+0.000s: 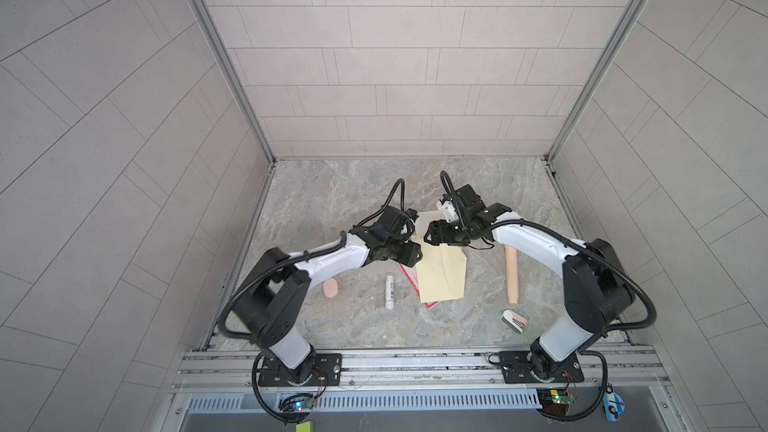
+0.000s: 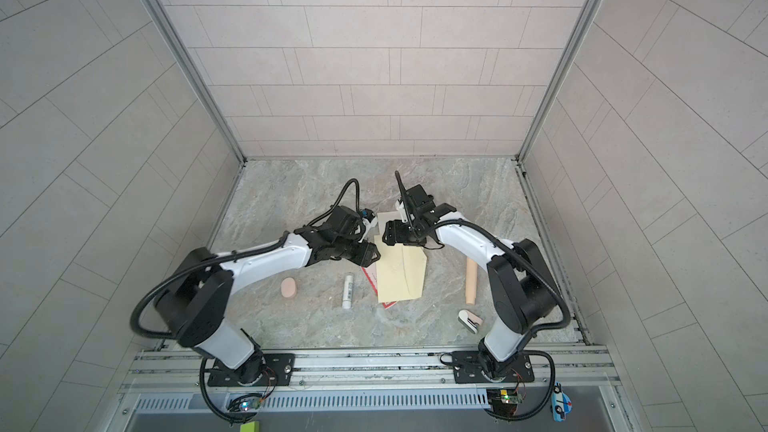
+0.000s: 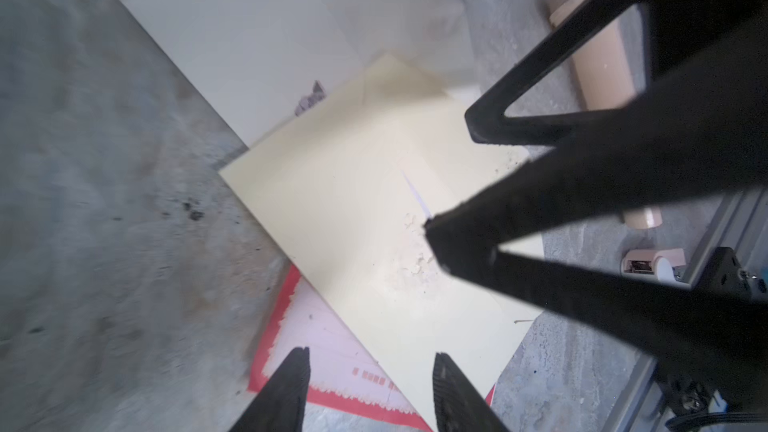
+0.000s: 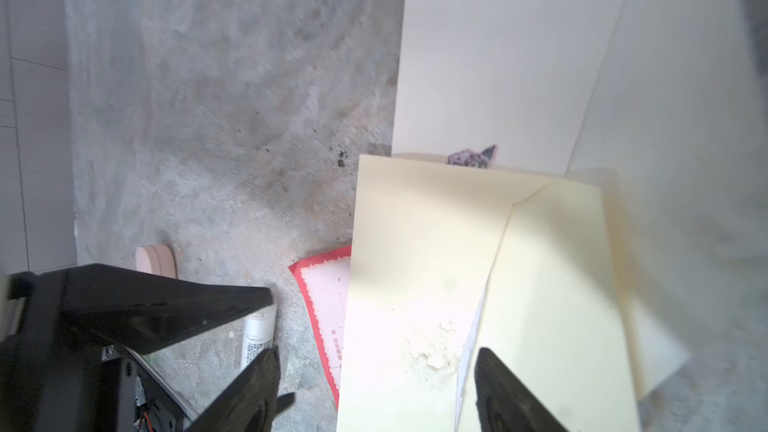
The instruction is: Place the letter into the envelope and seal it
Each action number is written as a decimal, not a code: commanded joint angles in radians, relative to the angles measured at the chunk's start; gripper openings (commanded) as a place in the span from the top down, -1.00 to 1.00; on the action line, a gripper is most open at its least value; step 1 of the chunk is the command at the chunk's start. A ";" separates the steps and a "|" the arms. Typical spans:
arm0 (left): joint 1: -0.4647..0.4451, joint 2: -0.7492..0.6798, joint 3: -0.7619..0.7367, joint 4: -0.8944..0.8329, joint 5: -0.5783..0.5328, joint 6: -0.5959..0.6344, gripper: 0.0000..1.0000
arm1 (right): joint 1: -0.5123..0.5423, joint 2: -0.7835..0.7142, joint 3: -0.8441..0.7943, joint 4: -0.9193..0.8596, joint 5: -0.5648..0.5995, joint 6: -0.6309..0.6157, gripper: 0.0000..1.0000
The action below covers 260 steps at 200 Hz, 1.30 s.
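Observation:
The off-white envelope [image 4: 498, 56] with a small dark mark [image 4: 473, 157] lies flat at the back of the pile, also seen in the left wrist view [image 3: 249, 43] and in both top views [image 1: 426, 221] [image 2: 388, 220]. A pale yellow paper [image 1: 442, 276] covers its near part. Of the letter I see at most a thin lilac-white edge [image 4: 467, 338] under a fold of the yellow paper. My left gripper [image 3: 372, 367] [image 1: 411, 253] hovers open over the pile's left edge, holding nothing. My right gripper [image 4: 376, 357] [image 1: 432, 236] is open above the yellow paper, close to the left one.
A red-bordered envelope [image 1: 409, 280] lies under the yellow paper. Left of the pile are a white glue stick [image 1: 389, 290] and a pink oval block [image 1: 331, 288]. To the right lie a beige roller [image 1: 512, 276] and a small white-and-pink tool [image 1: 515, 321].

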State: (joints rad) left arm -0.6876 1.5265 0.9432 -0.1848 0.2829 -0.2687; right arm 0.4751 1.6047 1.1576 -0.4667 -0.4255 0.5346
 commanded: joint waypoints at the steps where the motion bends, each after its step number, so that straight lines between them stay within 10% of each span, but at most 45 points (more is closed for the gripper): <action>1: -0.002 -0.133 -0.092 -0.095 -0.220 -0.064 -0.19 | 0.002 -0.031 -0.009 -0.021 0.058 -0.028 -0.52; 30: -0.024 -0.239 -0.207 -0.211 -0.248 -0.122 -0.34 | 0.002 -0.041 -0.023 -0.033 0.084 -0.031 -0.52; 84: -0.062 -0.139 -0.267 -0.148 0.040 -0.081 -0.46 | 0.004 -0.005 -0.011 -0.027 0.069 -0.028 -0.52; 110: -0.082 -0.088 -0.258 -0.213 -0.098 -0.099 -0.45 | 0.005 -0.016 -0.012 -0.038 0.070 -0.040 -0.52; 169: -0.152 -0.103 -0.282 -0.208 -0.200 -0.132 0.28 | 0.001 -0.056 -0.067 -0.027 0.057 -0.045 -0.53; 211: -0.153 -0.132 -0.235 -0.105 -0.211 -0.079 0.99 | -0.030 -0.061 -0.095 0.020 -0.201 -0.079 -0.53; 260: -0.153 -0.222 -0.224 0.061 -0.164 0.009 1.00 | -0.021 -0.056 -0.062 0.017 -0.483 -0.136 -0.48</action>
State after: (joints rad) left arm -0.8383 1.3525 0.6918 -0.2375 0.1104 -0.3168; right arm 0.4450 1.5757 1.0664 -0.4500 -0.7303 0.4477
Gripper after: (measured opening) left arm 0.208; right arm 0.748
